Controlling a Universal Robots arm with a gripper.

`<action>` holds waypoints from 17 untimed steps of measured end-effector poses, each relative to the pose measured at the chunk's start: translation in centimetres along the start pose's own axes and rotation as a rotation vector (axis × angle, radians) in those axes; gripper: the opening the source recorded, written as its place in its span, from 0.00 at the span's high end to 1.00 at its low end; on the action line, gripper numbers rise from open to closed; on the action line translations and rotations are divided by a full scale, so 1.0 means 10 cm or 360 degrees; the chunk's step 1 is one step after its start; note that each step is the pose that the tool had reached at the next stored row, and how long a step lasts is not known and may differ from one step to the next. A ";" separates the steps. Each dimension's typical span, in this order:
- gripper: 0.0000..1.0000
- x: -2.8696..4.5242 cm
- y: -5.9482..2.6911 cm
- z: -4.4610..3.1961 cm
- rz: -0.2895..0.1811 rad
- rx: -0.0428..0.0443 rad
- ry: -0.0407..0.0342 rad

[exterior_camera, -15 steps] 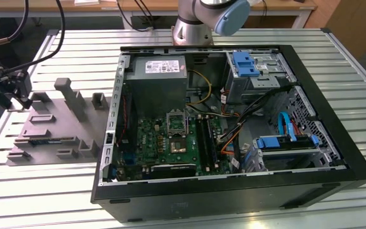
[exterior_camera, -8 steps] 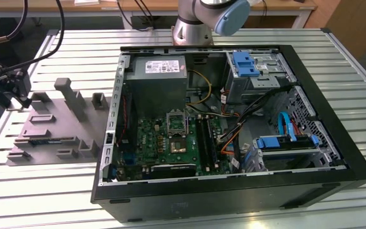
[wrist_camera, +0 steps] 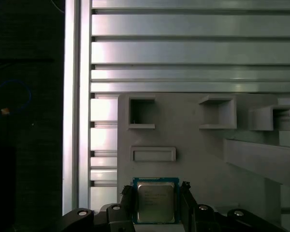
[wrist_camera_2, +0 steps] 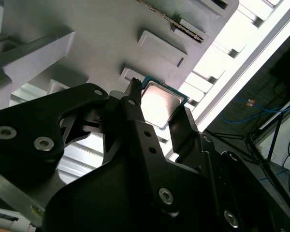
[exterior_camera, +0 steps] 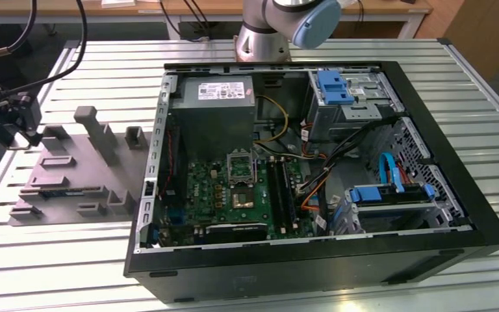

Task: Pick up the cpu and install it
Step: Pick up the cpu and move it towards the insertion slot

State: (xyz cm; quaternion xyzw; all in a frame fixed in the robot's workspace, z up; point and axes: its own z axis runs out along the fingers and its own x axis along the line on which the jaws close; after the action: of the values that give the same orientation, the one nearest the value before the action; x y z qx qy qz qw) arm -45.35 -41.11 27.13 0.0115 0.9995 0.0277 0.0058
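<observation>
The cpu (wrist_camera: 155,203), a small square chip with a pale metal top and a thin dark rim, sits between my gripper's (wrist_camera: 156,189) two black fingers. In both wrist views the fingers press against opposite edges of the cpu (wrist_camera_2: 160,105), so the gripper (wrist_camera_2: 158,100) is shut on it. It is over the grey plastic tray (wrist_camera: 193,140); I cannot tell whether the chip rests on it or hangs just above. In the exterior view the gripper (exterior_camera: 26,133) is at the tray's (exterior_camera: 67,172) far left corner. The open computer case (exterior_camera: 457,195) holds the green motherboard with its socket (exterior_camera: 241,166).
The tray has raised blocks (exterior_camera: 93,130) and square pockets (wrist_camera: 141,112) near the gripper. The slatted metal table (wrist_camera: 183,48) ends close by at an edge rail (wrist_camera: 77,121). Cables (exterior_camera: 353,149) and blue drive bays (exterior_camera: 334,88) crowd the case's right half. The arm's base (exterior_camera: 271,29) stands behind the case.
</observation>
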 end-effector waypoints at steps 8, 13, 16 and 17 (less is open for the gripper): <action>0.53 0.000 0.001 -0.020 0.0000 0.0000 0.0000; 0.53 0.000 0.002 -0.030 0.0000 0.0000 0.0000; 0.53 0.000 0.002 -0.036 0.0000 0.0000 0.0000; 0.53 0.000 0.002 -0.038 0.0000 0.0000 0.0000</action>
State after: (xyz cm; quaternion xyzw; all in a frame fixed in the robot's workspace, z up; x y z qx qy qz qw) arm -45.35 -41.11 27.51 0.0115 0.9995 0.0277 0.0057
